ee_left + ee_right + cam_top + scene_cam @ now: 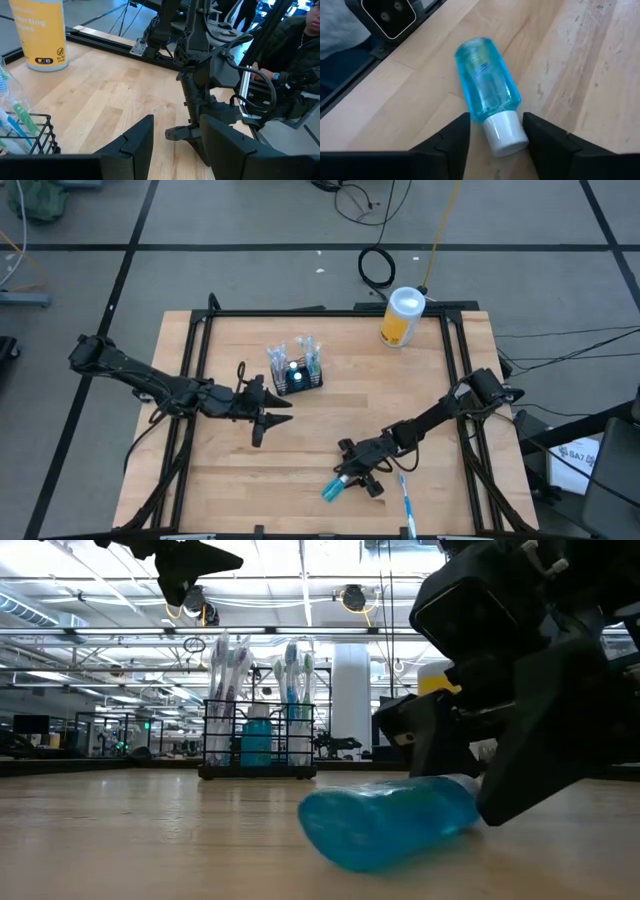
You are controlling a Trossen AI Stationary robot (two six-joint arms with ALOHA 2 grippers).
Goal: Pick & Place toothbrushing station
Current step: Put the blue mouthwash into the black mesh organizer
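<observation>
A black wire caddy (295, 372) with white-and-blue toothbrushes and a teal tube stands upright on the wooden table, left of centre. A clear blue bottle (485, 80) with a white cap (505, 131) lies on its side near the table's front edge. My right gripper (496, 137) is open and low over it, one finger on either side of the cap. A loose toothbrush (406, 500) lies flat on the table, just right of the bottle. My left gripper (272, 418) hangs open above the table beside the caddy and holds nothing. My right gripper comes at the bottle's capped end slanting down from the table's right and far side. Its fingers (542, 137) lie across the cap. Whether they touch the cap I cannot tell. The bottle lies flat on the table.
A yellow canister (402, 317) with a white lid stands at the table's far right corner. Black frame rails (190, 360) run along the table's sides. Bare wood lies between the caddy and the bottle. A person sits beyond the table's right side in the left wrist view.
</observation>
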